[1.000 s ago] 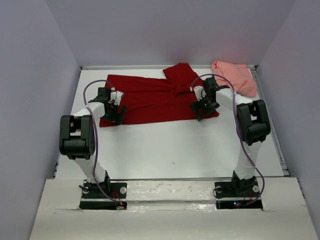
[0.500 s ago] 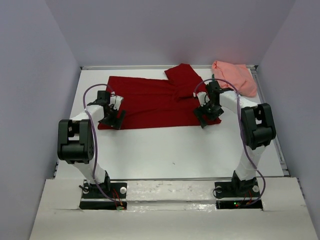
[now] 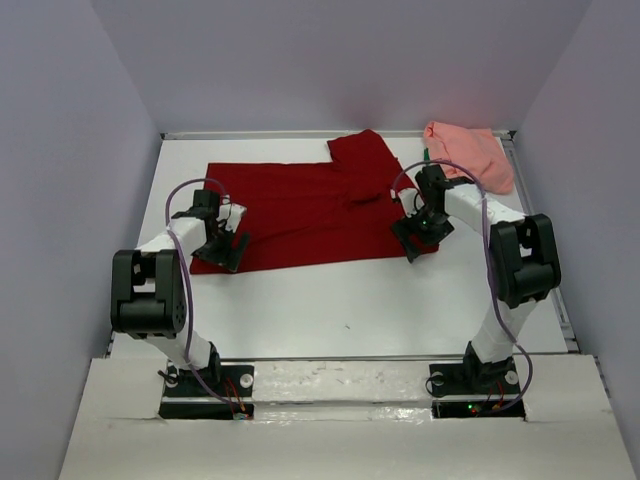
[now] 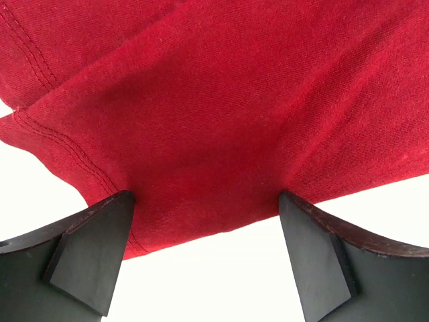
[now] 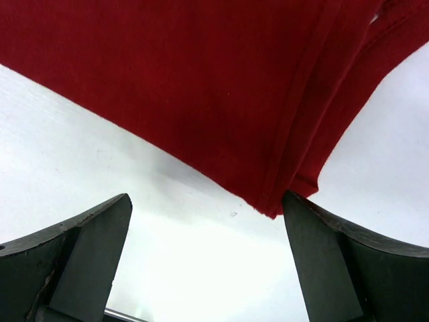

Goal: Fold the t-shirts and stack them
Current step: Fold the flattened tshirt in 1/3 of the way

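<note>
A dark red t-shirt (image 3: 310,210) lies spread flat across the far half of the white table (image 3: 350,310). My left gripper (image 3: 225,252) stands open at its near left corner. In the left wrist view the red hem (image 4: 201,228) runs between the two black fingers (image 4: 90,258) of the gripper (image 4: 204,258), unpinched. My right gripper (image 3: 412,240) is open at the near right corner. In the right wrist view the folded corner (image 5: 271,204) sits just ahead of the gripper (image 5: 208,265). A salmon pink t-shirt (image 3: 470,155) lies crumpled at the back right, with a sliver of green fabric (image 3: 425,155) beside it.
Grey walls close in the table on the left, back and right. A metal rail (image 3: 535,230) runs along the right edge. Both arm bases (image 3: 205,385) sit at the near edge, with bare white table between them and the red shirt.
Both grippers have moved toward the near edge, staying open. The red shirt has slid nearer with them, its near hem lying lower in the top view.
</note>
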`<state>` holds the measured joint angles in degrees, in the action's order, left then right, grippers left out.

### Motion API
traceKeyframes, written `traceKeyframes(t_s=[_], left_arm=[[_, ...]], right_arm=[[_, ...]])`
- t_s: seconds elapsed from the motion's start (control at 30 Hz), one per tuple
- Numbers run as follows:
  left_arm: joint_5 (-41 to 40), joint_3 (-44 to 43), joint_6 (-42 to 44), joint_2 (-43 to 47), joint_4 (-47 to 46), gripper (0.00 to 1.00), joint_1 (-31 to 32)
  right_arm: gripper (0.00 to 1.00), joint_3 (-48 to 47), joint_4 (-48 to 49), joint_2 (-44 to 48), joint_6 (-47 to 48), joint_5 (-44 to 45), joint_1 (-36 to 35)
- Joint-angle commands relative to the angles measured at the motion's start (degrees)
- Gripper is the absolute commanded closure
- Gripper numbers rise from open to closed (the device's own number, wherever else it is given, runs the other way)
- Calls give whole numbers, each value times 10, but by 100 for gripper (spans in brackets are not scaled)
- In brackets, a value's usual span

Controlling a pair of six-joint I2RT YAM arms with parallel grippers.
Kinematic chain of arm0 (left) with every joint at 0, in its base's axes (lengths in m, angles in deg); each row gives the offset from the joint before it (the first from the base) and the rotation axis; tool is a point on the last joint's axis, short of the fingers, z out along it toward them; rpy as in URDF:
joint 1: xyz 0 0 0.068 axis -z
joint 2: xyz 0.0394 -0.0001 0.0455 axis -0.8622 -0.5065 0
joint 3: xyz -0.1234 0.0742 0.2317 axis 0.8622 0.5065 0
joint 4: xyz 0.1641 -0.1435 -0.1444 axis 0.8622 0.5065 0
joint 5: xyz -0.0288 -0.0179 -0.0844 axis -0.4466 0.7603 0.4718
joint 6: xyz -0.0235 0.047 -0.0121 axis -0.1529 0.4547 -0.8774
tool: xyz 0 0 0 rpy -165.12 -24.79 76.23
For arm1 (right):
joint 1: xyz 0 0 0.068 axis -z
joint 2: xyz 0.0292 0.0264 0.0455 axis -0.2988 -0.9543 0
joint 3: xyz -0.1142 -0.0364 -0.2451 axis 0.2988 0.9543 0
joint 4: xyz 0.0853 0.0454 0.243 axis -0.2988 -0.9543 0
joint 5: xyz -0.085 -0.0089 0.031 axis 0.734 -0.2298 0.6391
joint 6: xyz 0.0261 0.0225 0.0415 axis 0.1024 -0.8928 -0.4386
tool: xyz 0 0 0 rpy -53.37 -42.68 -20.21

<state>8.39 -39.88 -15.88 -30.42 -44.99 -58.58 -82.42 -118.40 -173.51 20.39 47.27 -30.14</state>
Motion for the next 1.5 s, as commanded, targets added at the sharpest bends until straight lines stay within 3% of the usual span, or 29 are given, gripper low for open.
traceKeyframes(t_s=[0.0, 0.23, 0.63, 0.77, 0.93, 1.03, 1.47], left_arm=[[-21, 19, 22, 17, 61, 1, -1], [-10, -52, 29, 46, 111, 1, -1], [27, -262, 29, 75, 206, 1, -2], [54, -255, 17, 78, 181, 1, 0], [91, -192, 5, 81, 114, 1, 15], [102, -178, -7, 72, 92, 1, 27], [129, -153, -33, 54, 34, 1, 70]], right_arm=[[0, 9, -20, 42, 6, 0, 4], [0, -60, -42, 35, 15, 4, 9], [0, -404, -129, -132, 37, -34, 9], [0, -454, -117, -176, 61, -55, 9], [0, -447, -69, -204, 94, -33, -14], [1, -461, -68, -222, 104, -65, -20], [11, -545, -33, -263, 109, -117, -73]])
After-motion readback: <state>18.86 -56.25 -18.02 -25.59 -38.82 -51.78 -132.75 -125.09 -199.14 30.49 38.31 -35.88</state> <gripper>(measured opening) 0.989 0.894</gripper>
